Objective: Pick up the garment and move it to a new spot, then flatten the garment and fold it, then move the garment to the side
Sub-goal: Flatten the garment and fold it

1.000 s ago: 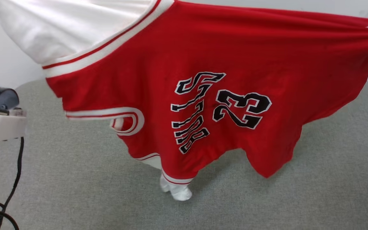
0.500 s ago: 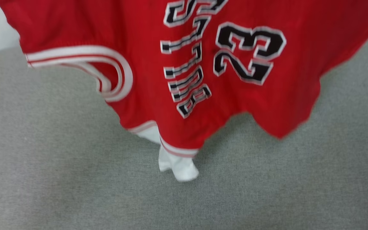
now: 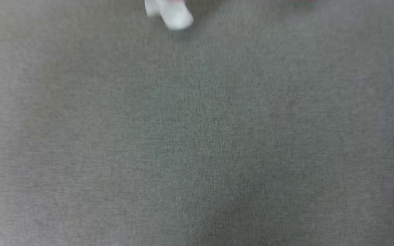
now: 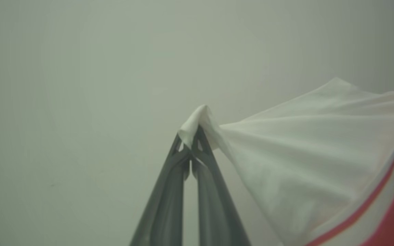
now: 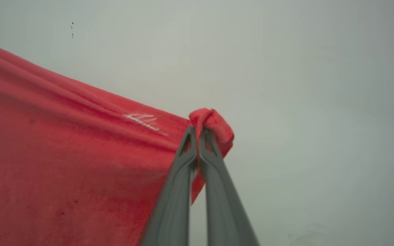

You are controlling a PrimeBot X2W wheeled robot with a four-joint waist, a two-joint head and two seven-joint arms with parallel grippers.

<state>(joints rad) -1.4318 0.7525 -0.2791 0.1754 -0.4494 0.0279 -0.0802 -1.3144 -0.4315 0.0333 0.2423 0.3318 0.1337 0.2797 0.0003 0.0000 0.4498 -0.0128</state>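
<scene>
The garment hangs stretched in the air between both arms. In the left wrist view my left gripper [image 4: 191, 145] is shut on a bunched tip of its white sleeve [image 4: 303, 160], which spreads right to the striped trim and red body. In the right wrist view my right gripper [image 5: 197, 136] is shut on a rolled red corner of the garment [image 5: 67, 160], whose cloth stretches away to the left. In the head view only a hanging white tip of the garment [image 3: 171, 13] shows at the top edge, blurred.
A grey fabric surface [image 3: 197, 136] spreads below in the head view. A plain pale wall [image 4: 115, 68] stands behind both grippers in the wrist views.
The head view has tilted down sharply: the red jersey body has slid out past the top edge, leaving only its white tip. The dark equipment at the left has left the picture.
</scene>
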